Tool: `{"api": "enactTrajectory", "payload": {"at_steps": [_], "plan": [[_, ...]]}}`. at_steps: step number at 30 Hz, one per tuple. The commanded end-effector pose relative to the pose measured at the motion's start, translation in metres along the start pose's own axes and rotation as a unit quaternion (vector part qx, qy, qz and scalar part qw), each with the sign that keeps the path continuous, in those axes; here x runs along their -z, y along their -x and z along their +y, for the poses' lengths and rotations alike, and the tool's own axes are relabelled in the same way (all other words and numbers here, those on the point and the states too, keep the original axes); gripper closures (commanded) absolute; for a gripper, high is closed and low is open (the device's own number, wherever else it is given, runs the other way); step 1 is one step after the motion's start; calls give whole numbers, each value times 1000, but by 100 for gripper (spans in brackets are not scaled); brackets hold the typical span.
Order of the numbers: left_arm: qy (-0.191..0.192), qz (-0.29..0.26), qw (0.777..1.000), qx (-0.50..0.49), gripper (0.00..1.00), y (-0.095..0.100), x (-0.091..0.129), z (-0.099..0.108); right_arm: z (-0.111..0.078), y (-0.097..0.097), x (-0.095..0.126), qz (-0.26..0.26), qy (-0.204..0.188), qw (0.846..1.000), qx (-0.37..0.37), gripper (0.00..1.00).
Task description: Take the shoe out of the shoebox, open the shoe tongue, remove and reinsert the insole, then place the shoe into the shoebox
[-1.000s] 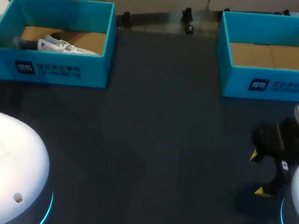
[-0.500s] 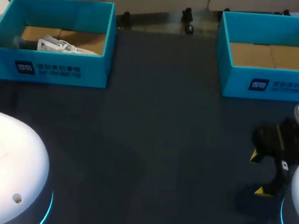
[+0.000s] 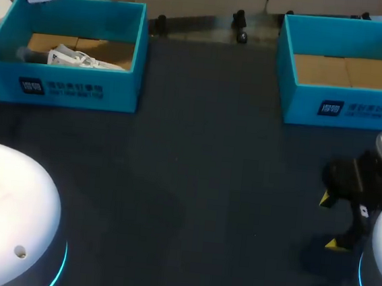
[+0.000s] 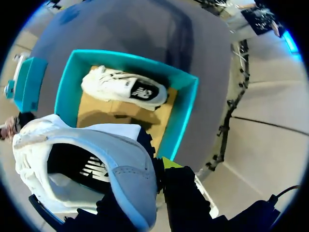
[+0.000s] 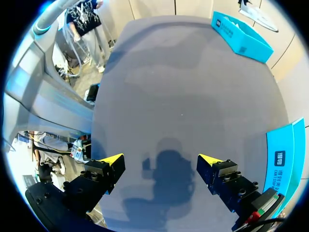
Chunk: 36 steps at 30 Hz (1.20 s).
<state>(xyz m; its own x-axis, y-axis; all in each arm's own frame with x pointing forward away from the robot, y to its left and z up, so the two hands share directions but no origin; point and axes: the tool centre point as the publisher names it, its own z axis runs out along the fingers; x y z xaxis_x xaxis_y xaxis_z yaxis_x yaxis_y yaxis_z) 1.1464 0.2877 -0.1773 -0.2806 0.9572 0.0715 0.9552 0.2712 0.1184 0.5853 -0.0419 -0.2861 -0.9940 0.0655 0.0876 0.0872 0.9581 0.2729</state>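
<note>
Left fingers (image 4: 169, 162) are clamped on the edge of a white and pale-blue shoe (image 4: 96, 150), which is held in the air (only one yellow tip shows past it). Ahead of them sits the teal shoebox (image 4: 184, 118). A second white shoe (image 4: 123, 88) lies on its side on the box's cardboard floor. Right fingers (image 5: 112, 160) are apart, well above the dark tabletop (image 5: 183, 96). They are near the other teal box (image 3: 343, 109) and well apart from the shoebox.

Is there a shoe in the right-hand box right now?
No, the right shoebox shows only its cardboard floor; the boxed shoe lies in the left shoebox.
</note>
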Motion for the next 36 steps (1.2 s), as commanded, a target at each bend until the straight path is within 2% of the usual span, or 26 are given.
{"api": "enactTrajectory", "payload": {"at_steps": [1, 5, 9, 26, 30, 32, 36], "plan": [[-9, 0, 999, -51, 100, -15, -7, -4, 0, -1, -1, -1, 0, 1000, 0, 0], [9, 8, 997, -79, 100, -24, -18, -9, 0, -1, -1, -1, 0, 1000, 0, 0], [10, 26, 995, -98, 100, -26, -26, -6, 0, -1, -1, -1, 0, 1000, 0, 0], [18, 28, 994, -105, 100, -23, -29, -7, 0, -1, -1, -1, 0, 1000, 0, 0], [16, 38, 993, -108, 100, -14, -41, 0, 0, -1, -1, -1, 0, 1000, 0, 0], [7, 38, 993, -108, 100, -12, -44, 7, 0, -1, -1, -1, 0, 1000, 0, 0], [12, 40, 995, -94, 100, -11, -51, 17, 0, -1, -1, -1, 0, 1000, 0, 0]]}}
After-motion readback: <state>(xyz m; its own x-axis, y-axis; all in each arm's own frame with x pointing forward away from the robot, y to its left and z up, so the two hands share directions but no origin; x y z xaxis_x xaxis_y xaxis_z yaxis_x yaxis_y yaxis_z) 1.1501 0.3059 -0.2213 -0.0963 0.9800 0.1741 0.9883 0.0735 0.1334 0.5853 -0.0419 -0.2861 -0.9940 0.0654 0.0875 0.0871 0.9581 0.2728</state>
